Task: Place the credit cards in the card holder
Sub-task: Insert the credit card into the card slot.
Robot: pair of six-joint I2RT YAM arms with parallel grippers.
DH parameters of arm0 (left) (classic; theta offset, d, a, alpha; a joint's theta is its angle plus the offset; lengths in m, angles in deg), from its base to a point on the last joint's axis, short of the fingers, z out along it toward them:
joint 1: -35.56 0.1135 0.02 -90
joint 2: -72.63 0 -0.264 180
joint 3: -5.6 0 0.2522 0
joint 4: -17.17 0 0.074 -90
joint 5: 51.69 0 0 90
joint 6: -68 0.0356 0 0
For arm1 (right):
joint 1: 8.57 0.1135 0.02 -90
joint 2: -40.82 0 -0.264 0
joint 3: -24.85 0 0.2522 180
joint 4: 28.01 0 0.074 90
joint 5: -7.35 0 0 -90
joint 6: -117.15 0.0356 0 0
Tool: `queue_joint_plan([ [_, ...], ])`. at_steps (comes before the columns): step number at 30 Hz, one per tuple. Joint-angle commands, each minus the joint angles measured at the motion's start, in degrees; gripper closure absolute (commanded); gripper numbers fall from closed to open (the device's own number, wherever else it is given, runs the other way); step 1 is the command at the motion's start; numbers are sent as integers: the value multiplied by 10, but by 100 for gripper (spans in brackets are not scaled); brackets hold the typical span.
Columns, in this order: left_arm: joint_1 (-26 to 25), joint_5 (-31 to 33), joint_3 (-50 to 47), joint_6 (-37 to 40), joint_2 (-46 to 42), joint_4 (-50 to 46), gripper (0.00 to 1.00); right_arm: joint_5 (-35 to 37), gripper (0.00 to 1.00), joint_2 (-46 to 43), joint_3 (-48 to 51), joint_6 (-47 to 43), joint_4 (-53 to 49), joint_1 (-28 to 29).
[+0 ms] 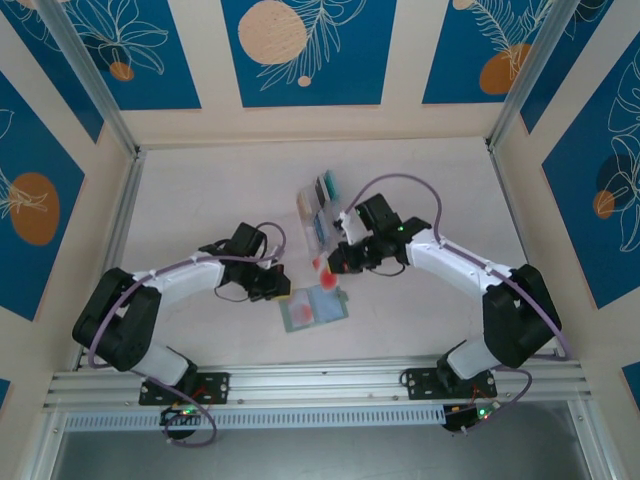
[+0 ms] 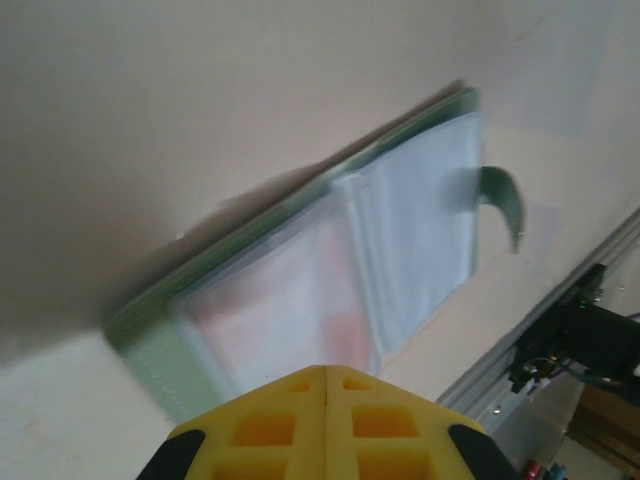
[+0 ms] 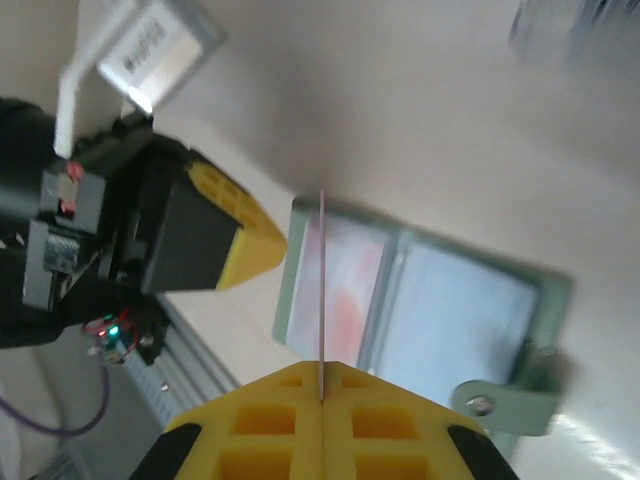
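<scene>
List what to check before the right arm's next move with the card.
1. Right gripper shut on the card: ok.
2. Wallet lies open, pockets up: ok.
3. Card edge lined up with a pocket mouth: cannot tell.
4. Left gripper shut, near the wallet's edge: ok.
5. Left gripper pinning the wallet: cannot tell.

Sage card holder (image 1: 315, 310) lies open flat, a thin card (image 3: 321, 280) edge-on over it.
</scene>
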Motion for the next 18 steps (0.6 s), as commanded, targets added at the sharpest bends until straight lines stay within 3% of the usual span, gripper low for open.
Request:
queue_joint_plan([
  [1, -3, 18, -13, 12, 12, -5, 97, -87, 100, 2, 44, 44, 109, 8],
  [18, -4, 23, -55, 11, 62, 31, 98, -104, 100, 125, 96, 52, 193, 17],
])
